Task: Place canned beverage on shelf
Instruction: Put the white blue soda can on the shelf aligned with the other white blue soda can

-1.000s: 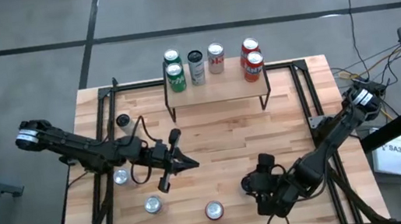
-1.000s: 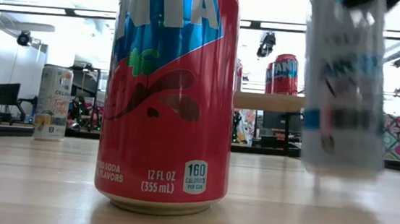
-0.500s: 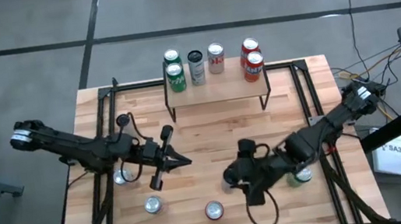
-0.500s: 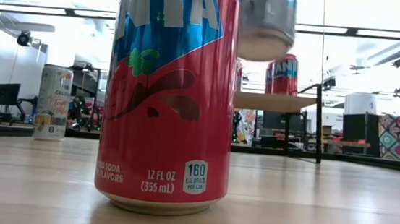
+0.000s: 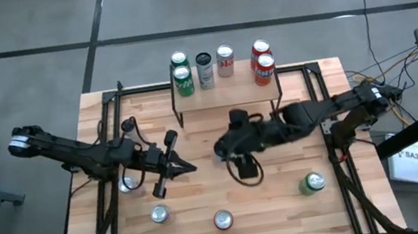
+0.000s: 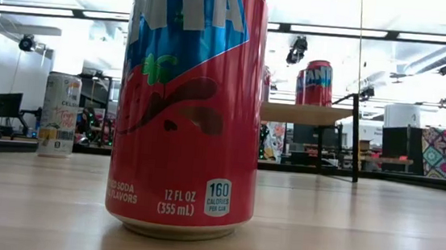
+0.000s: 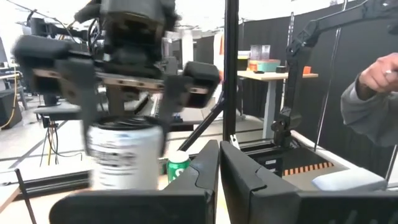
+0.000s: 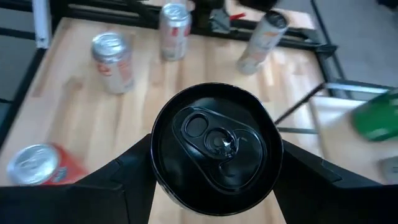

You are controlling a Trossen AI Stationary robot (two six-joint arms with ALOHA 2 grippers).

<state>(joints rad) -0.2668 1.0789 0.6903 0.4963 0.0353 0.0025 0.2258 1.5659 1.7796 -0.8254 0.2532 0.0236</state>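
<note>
Right gripper (image 5: 224, 149): it was over the middle of the table, in front of the shelf, and its two fingers were closed around a can with a black top (image 8: 215, 144). The can stood upright between the fingers, lid up, probably so that it could be put down on its base.

Held can: it was in the air, clear of the tabletop, and it had not yet reached the shelf. In the left wrist view it showed as a white can with dark print (image 7: 124, 152), hanging under the right gripper.

Shelf (image 5: 227, 94): it stood at the far edge of the table, and six cans were on it already. A red pair (image 5: 262, 63) stood at its right end, and two green cans (image 5: 181, 75), a dark can (image 5: 204, 68) and a light one (image 5: 224, 60) stood toward the left. The free part of the board seemed to be at the front, between the two groups, so I judged this was where the held can would go.

Left gripper (image 5: 180, 167): its fingers were pressed together with nothing between them. It waited over the left half of the table, apart from the shelf, perhaps to leave the way free for the right arm.

Cans still on the table: a green one (image 5: 311, 183) at the right, a red one (image 5: 223, 220) at the near edge, and more at the left (image 5: 159, 214).
</note>
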